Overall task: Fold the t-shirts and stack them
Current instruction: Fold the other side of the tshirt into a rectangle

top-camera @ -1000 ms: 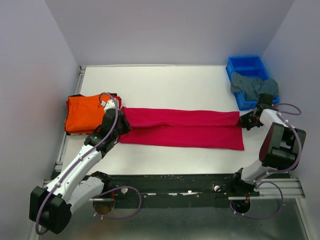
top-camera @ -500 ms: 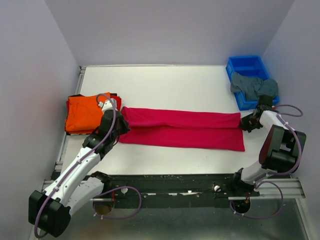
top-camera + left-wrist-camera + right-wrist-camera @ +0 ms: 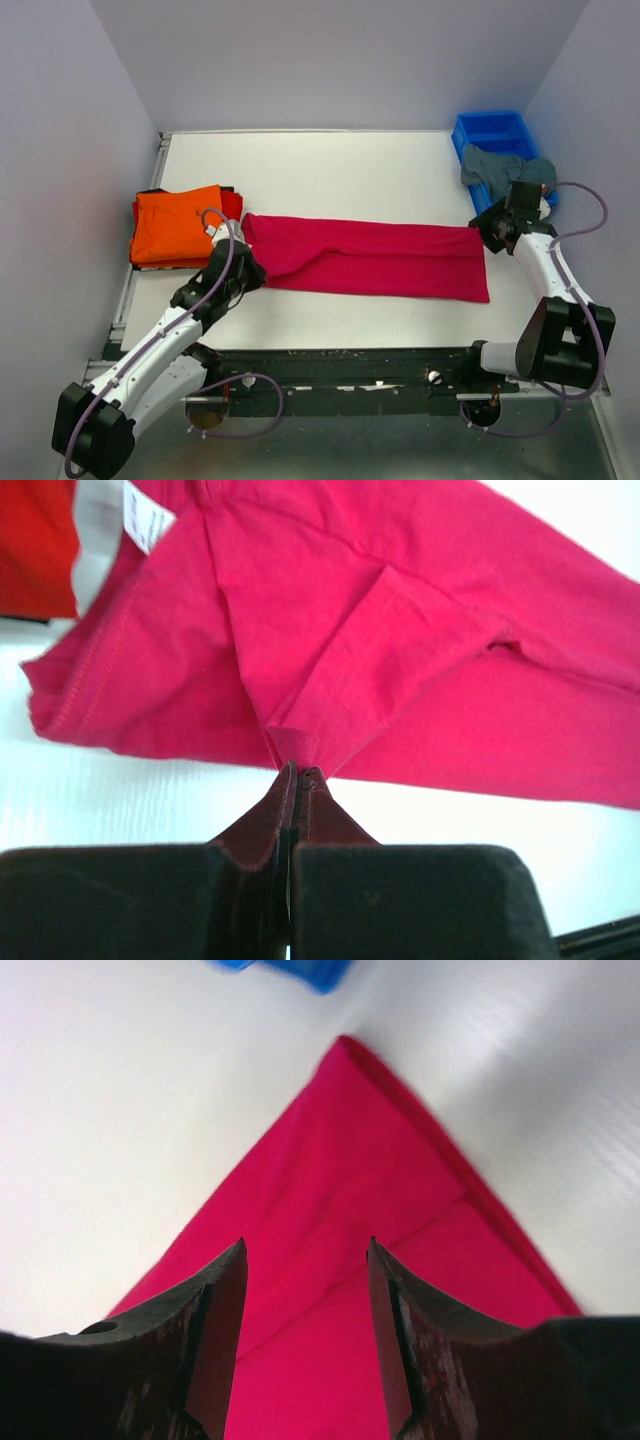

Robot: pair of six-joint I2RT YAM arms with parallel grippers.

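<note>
Top external, then each wrist: one end pinched, the other let go

Top external: the crimson-pink shirt (image 3: 370,260) lies as a long band across the table (image 3: 330,170). It is stretched out, likely so it can be folded end to end. The left gripper (image 3: 248,272) sits at its near-left edge and the right gripper (image 3: 489,230) at its far-right corner. The orange shirt (image 3: 178,225) lies folded on the red shirt (image 3: 232,203) at the left, which seems to be the stack. The grey-teal shirt (image 3: 505,170) hangs over the blue bin (image 3: 490,130).

Left wrist: the jaws are closed tight on a small tuck of the crimson hem, and the cloth fans away from them, as this end is being lowered.

Right wrist: the jaws stand apart with nothing between them. The shirt's corner lies flat on the table just ahead, judged ready for a fresh grasp.
</note>
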